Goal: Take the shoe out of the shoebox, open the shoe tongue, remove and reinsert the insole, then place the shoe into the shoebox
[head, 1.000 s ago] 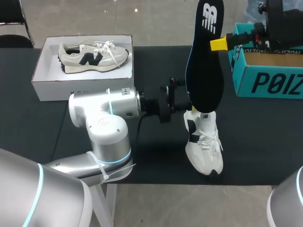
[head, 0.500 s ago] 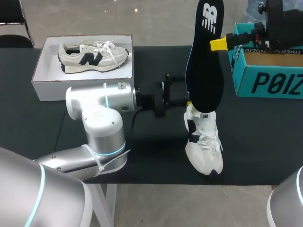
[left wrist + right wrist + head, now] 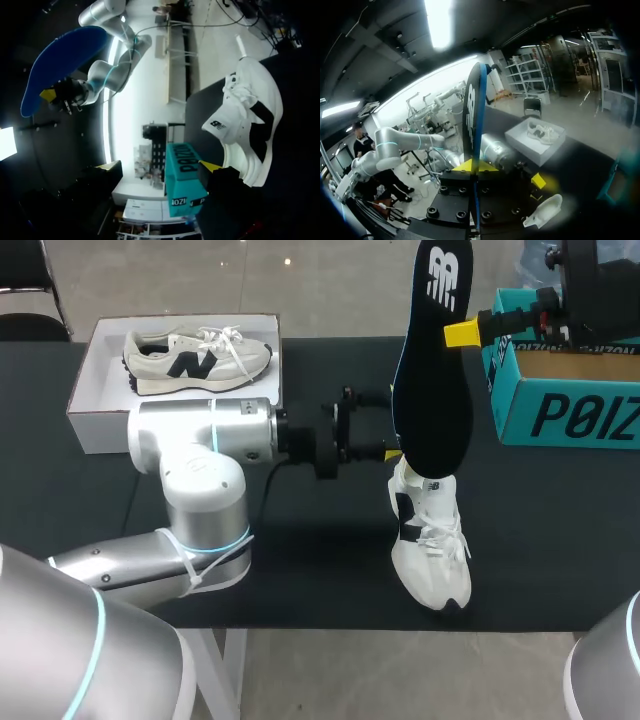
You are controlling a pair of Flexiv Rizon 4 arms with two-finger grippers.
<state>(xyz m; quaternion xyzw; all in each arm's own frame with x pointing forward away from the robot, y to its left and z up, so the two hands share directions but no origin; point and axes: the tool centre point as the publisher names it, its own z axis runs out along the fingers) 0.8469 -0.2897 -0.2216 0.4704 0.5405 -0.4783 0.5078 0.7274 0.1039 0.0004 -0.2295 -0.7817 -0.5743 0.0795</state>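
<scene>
Moved: my left arm is drawing back toward the frame's left, the left gripper (image 3: 385, 425) spread and empty, just off the heel of the shoe (image 3: 430, 540).
Insole: my right gripper (image 3: 474, 166) is pinching the insole (image 3: 435, 370) upright at upper middle-right.
Shoe: sitting lower right of centre on the table (image 3: 330, 570), outside the shoebox (image 3: 100, 410) at upper left.
Risk: I am judging that the long insole could swing in that narrow pinch and miss the collar while nothing steadies the shoe.
Views: the right wrist view is showing both tips on the insole; the head view shows one.
</scene>
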